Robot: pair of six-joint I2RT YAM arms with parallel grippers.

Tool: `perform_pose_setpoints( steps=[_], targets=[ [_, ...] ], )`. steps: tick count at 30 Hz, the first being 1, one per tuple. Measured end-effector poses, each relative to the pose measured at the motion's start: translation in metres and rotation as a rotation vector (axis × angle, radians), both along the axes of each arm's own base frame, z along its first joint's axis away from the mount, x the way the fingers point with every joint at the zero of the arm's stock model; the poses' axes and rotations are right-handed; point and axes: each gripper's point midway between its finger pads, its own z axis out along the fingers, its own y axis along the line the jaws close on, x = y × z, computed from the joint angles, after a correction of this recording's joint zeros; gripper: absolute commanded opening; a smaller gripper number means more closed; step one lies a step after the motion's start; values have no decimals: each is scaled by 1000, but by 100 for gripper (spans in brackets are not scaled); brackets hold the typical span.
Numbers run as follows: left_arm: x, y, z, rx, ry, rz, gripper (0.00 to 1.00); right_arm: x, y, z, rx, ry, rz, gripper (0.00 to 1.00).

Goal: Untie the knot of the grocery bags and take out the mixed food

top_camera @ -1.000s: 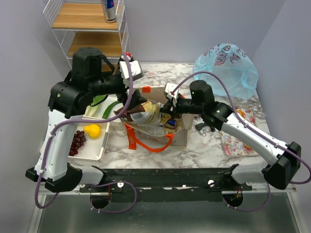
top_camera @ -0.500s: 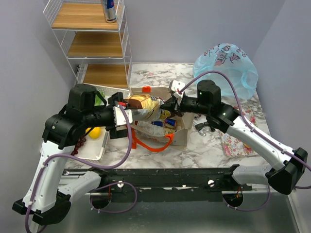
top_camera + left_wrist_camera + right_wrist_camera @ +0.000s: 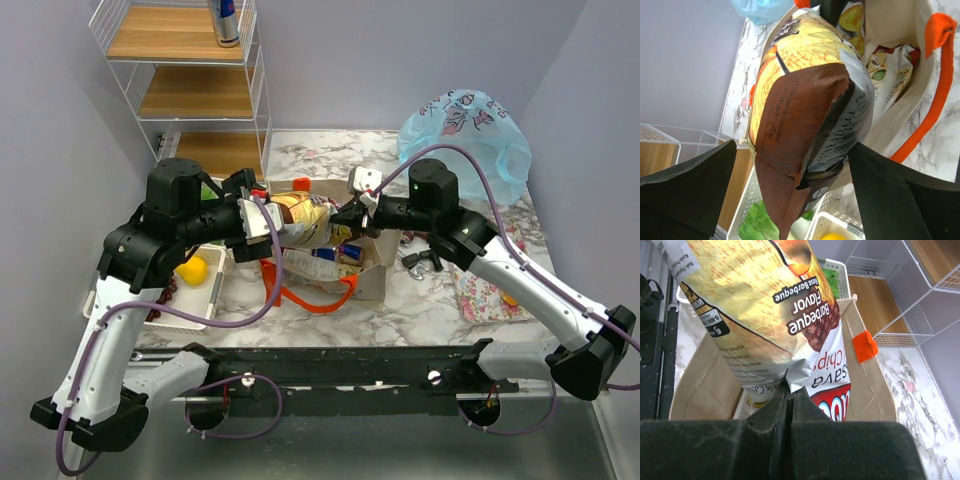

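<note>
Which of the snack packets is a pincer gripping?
The yellow-and-brown crinkly barbecue chip packet, pinched at its end by the right pincer over the beige canvas tote; the other packets lie loose inside the tote.

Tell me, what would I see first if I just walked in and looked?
Probably the big yellow-and-brown barbeque chip packet, held up over the beige canvas tote in the middle of the table. The right gripper is shut on one end of it, while the left gripper is wide open, a finger on each side of the other end. Behind them, a light-blue plastic bag sits at the table's far right corner.
</note>
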Motion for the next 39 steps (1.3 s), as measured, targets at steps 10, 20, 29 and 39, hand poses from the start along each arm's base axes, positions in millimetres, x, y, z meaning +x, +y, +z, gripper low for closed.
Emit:
perform_pose_setpoints(
  steps=[10, 20, 29, 39],
  targets=[
    [-37, -31, -3, -24, 53, -175, 37, -1, 6, 10, 16, -4, 34, 1],
    [-24, -13, -4, -61, 134, 16, 0, 9, 4, 30, 73, 43, -69, 85],
    [8, 38, 65, -141, -112, 277, 0, 37, -9, 106, 262, 53, -268, 100],
    [106, 147, 105, 145, -469, 688, 0, 49, -17, 106, 282, 73, -352, 100]
  ],
)
